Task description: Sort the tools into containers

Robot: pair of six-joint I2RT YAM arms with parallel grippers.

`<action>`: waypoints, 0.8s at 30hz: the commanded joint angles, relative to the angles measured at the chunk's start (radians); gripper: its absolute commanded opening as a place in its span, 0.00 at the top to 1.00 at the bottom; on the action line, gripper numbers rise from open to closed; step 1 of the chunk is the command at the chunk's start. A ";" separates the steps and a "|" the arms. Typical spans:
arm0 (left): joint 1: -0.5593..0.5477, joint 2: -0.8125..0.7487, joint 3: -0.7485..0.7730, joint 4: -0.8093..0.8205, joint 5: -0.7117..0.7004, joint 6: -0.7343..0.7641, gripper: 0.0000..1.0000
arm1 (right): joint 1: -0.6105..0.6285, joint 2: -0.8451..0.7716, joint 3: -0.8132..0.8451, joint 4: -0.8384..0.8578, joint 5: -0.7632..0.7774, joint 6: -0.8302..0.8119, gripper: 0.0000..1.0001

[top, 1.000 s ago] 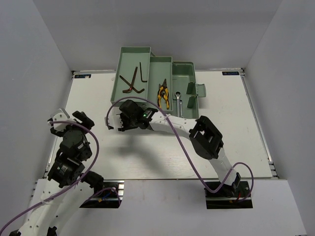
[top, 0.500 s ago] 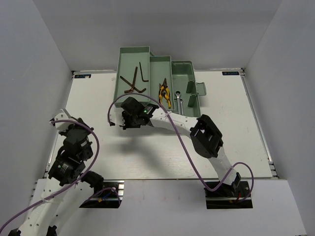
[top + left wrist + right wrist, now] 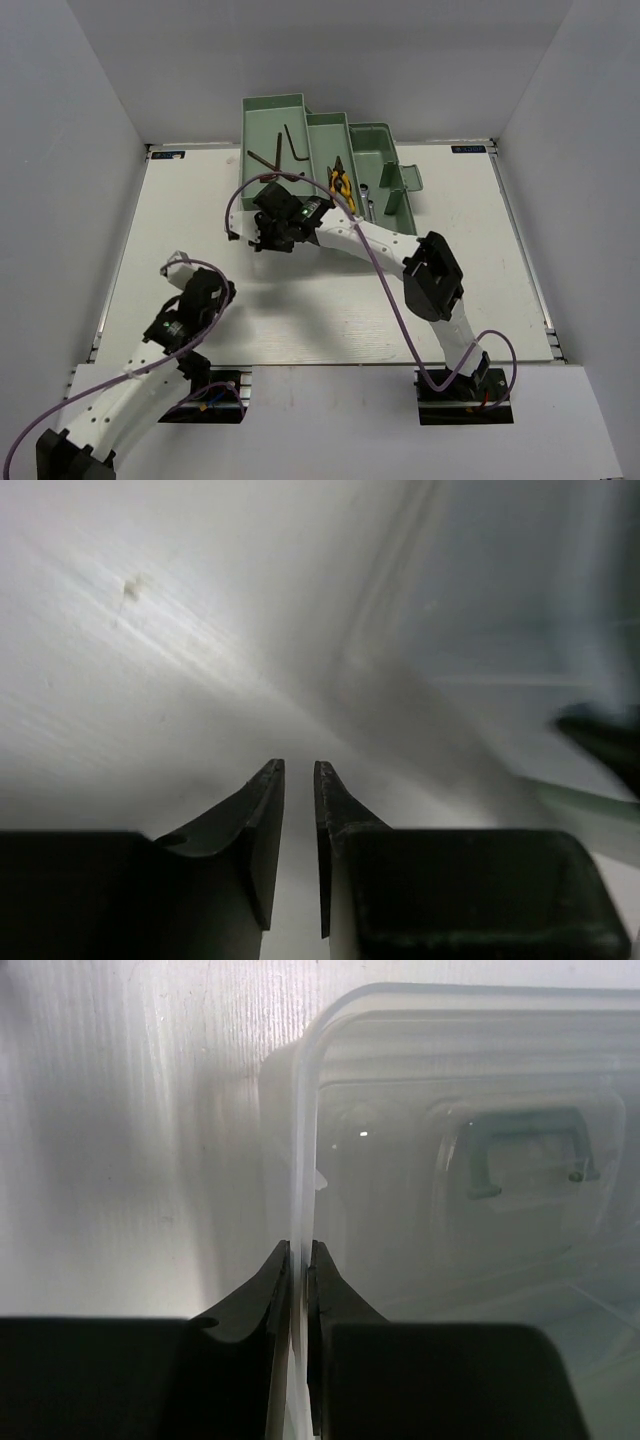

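K: White table [image 3: 480, 270], grey walls on three sides. Toolbox [image 3: 265, 120] sits at the far edge with its trays stepped open. Right claw?

M: Right claw [image 3: 300, 1245] is low, its fingers pinched tight on the rim of the translucent lid [image 3: 420, 1090]. The rim runs straight ahead from the fingertips. The lid body spreads to the claw's right, with a green handle [image 3: 525, 1150] showing through it. To the claw's left there is only bare table.

K: Tools?

M: Top view puts them beyond that claw, inside the toolbox. Hex keys [image 3: 290, 142] are ahead in the left tray. Pliers [image 3: 338, 180] are further right in the middle tray. A wrench [image 3: 368, 198] is in the right bin, partly behind the arm.

K: Left claw?

M: Left claw [image 3: 298, 768] has its fingers nearly together with a thin slit between them and nothing in it. Bare table lies ahead and to its left. A blurred dark shape sits at its far right; cannot identify it. It is well apart from the toolbox, with open table between the two claws.
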 commanded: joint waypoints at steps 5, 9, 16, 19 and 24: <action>0.004 0.105 -0.263 0.405 0.197 -0.247 0.77 | -0.018 -0.225 0.079 0.134 -0.030 0.058 1.00; 0.013 0.174 -0.274 0.517 0.197 -0.247 0.75 | -0.029 -0.228 0.093 0.117 -0.066 0.096 1.00; 0.055 0.354 -0.326 0.753 0.240 -0.289 0.70 | -0.035 -0.232 0.095 0.100 -0.101 0.147 1.00; 0.079 0.505 -0.314 0.864 0.286 -0.312 0.70 | -0.035 -0.237 0.095 0.097 -0.104 0.155 1.00; 0.112 0.673 -0.329 1.107 0.338 -0.349 0.70 | -0.038 -0.248 0.086 0.088 -0.118 0.173 1.00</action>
